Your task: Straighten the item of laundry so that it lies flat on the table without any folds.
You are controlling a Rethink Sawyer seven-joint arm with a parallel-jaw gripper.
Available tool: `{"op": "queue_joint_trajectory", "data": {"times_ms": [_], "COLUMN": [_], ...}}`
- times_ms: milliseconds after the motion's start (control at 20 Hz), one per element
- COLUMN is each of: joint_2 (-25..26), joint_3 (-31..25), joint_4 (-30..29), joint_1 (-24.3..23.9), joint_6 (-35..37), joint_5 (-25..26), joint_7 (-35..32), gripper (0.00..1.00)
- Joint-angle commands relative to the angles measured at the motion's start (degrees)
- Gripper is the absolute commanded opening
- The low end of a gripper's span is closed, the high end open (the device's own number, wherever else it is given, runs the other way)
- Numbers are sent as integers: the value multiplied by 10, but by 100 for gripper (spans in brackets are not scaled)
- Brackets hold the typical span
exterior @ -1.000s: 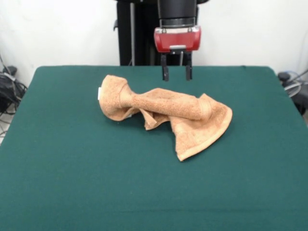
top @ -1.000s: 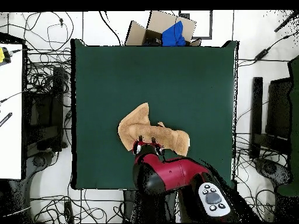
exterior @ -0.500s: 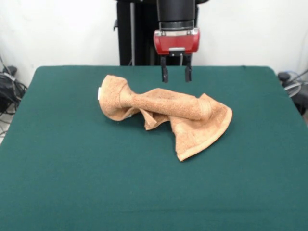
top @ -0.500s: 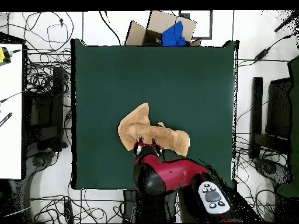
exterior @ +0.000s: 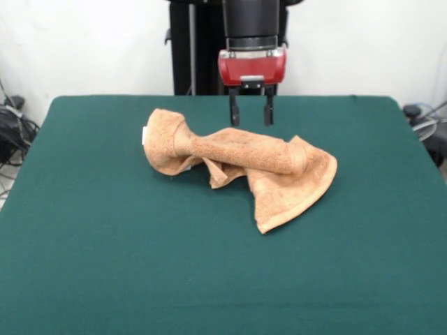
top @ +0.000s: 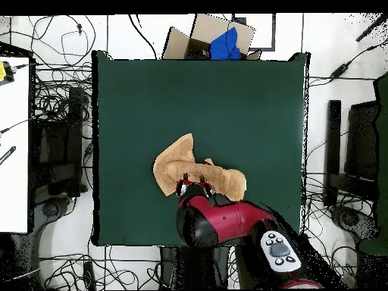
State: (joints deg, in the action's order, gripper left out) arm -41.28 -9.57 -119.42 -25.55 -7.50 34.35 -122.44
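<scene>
A light-orange towel [exterior: 241, 162] with a tiny white tag [exterior: 144, 135] lies on the dark green table [exterior: 105, 265], beneath a red-and-black gripper [exterior: 249, 123].

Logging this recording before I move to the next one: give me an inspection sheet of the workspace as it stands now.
Surface: green table, cloth top smooth, bare apart from the towel.
Job's things: orange towel twisted and bunched near the middle, one rolled ridge across it, a hemmed corner spread toward the camera; not flat.
Clutter: nothing seen on the table.
Grippers: gripper over the towel's far edge, jaws apart, holding nothing.
Cables: many loose cables on the floor around the table.
Surroundings: cardboard box with a blue item past one table edge; white wall behind the arm.
</scene>
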Motion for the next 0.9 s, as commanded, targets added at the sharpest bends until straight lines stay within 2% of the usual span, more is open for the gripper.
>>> {"op": "queue_joint_trajectory", "data": {"times_ms": [50, 350, 900], "joint_2": [36, 43, 63], "joint_3": [6, 13, -6], "joint_4": [58, 65, 79], "joint_1": [-2, 0, -21], "joint_6": [-34, -30, -18], "joint_5": [30, 31, 41], "joint_7": [-24, -24, -19], "gripper": [100, 100, 100]}}
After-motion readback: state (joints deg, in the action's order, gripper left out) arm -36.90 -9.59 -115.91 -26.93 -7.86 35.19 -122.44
